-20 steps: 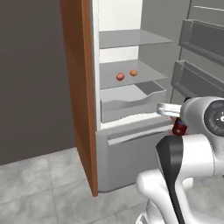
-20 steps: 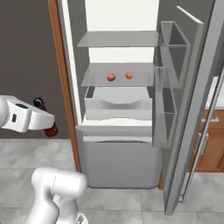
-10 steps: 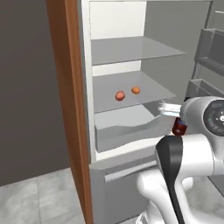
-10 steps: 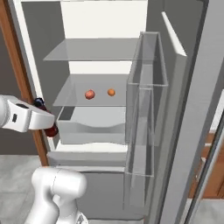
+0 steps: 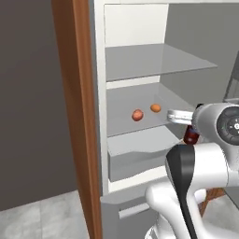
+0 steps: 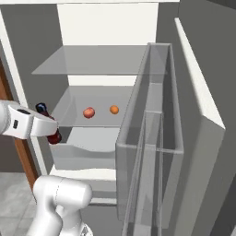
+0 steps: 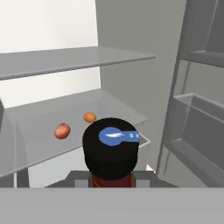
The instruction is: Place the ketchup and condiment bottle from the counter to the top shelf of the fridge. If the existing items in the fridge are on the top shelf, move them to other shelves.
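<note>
The gripper (image 6: 50, 131) is clamped on the condiment bottle (image 6: 54, 136), held in front of the open fridge (image 6: 193, 55). In the hand view the bottle's black cap (image 7: 111, 148) sits at 6 o'clock. Two fruits (image 5: 137, 115) rest on the second shelf (image 5: 122, 100), apparently apart. The top shelf (image 5: 149, 60) is above them, at 12 o'clock.

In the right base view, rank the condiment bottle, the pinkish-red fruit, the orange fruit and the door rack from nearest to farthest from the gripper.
1. Condiment bottle: held in the gripper, at the fridge's left edge.
2. Pinkish-red fruit: on the middle shelf, left of the other fruit.
3. Orange fruit: same shelf, further right.
4. Door rack: on the open door, far right.
</note>
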Robot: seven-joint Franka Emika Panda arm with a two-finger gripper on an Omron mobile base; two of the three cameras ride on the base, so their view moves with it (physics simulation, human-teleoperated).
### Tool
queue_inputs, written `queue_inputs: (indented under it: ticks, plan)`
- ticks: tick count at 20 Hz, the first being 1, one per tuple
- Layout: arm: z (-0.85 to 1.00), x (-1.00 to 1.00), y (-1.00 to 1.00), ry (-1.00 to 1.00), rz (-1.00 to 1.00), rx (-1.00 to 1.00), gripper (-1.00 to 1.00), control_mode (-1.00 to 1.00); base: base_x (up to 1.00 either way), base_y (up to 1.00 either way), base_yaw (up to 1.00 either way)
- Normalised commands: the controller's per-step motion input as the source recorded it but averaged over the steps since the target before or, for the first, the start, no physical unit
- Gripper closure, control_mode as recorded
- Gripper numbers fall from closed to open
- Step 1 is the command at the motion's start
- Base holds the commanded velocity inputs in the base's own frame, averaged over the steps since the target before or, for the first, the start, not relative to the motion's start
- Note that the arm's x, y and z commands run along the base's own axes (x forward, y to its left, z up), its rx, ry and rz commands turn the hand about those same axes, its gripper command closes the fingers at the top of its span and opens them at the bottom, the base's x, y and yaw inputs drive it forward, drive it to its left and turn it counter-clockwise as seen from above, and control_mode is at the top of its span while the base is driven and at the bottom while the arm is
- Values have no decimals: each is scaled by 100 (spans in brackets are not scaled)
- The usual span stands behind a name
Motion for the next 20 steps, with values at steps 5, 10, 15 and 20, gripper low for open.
queue_inputs:
  ticks: [5,10,15,20]
  plan:
    - [34,17,-1,-9,11,0,100,-100,20,0,6]
    - [84,4,-8,-13,21,0,100,-100,0,0,0]
    - [86,9,-9,-2,25,0,100,-100,0,0,0]
    - [74,45,-2,2,15,-1,100,-100,0,0,0]
